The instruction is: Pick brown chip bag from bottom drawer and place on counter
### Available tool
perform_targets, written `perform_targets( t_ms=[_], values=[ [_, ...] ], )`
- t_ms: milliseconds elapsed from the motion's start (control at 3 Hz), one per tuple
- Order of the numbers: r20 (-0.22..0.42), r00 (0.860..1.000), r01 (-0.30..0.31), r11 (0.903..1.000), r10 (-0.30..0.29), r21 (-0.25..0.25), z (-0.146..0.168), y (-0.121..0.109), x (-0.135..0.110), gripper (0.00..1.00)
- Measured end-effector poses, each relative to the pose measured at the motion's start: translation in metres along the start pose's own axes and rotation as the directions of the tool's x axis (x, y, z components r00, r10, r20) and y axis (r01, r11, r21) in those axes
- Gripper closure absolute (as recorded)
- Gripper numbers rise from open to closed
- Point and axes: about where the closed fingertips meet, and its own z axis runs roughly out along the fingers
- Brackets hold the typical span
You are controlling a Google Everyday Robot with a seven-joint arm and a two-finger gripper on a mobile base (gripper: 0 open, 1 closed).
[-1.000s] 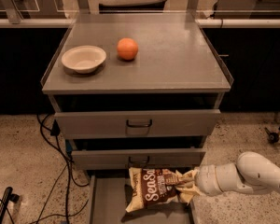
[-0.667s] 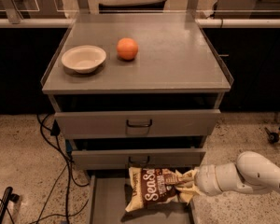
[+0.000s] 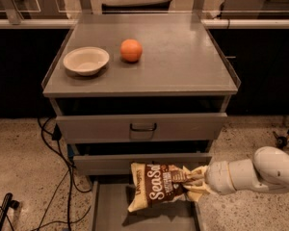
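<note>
The brown chip bag point(image 3: 156, 186), dark brown with cream ends and white "Sea Salt" lettering, hangs tilted above the open bottom drawer point(image 3: 106, 211), in front of the middle drawer's face. My gripper point(image 3: 195, 183) comes in from the right on a white arm and is shut on the bag's right end. The bag casts a shadow on the drawer floor, so it is lifted clear of it. The counter point(image 3: 183, 57), the cabinet's flat grey top, is above.
A cream bowl point(image 3: 86, 60) and an orange point(image 3: 131, 50) sit on the left half of the counter. Two upper drawers with dark handles point(image 3: 142, 127) are partly pulled out. Black cables point(image 3: 58, 177) trail on the speckled floor at the left.
</note>
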Motion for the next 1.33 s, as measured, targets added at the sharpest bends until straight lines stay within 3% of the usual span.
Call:
perform_targets(
  t_ms=[333, 667, 1000, 1333],
  values=[
    [-0.004, 0.996, 0.092, 0.995, -0.092, 0.04, -0.079, -0.01, -0.076, 1.0],
    [-0.011, 0.99, 0.141, 0.9882, -0.141, 0.059, -0.128, -0.019, -0.121, 1.0],
    [0.015, 0.989, 0.144, 0.9886, -0.145, 0.042, -0.16, -0.051, -0.165, 1.0],
    [0.018, 0.984, 0.178, 0.9811, -0.18, 0.075, -0.175, -0.068, -0.183, 1.0]
  ],
)
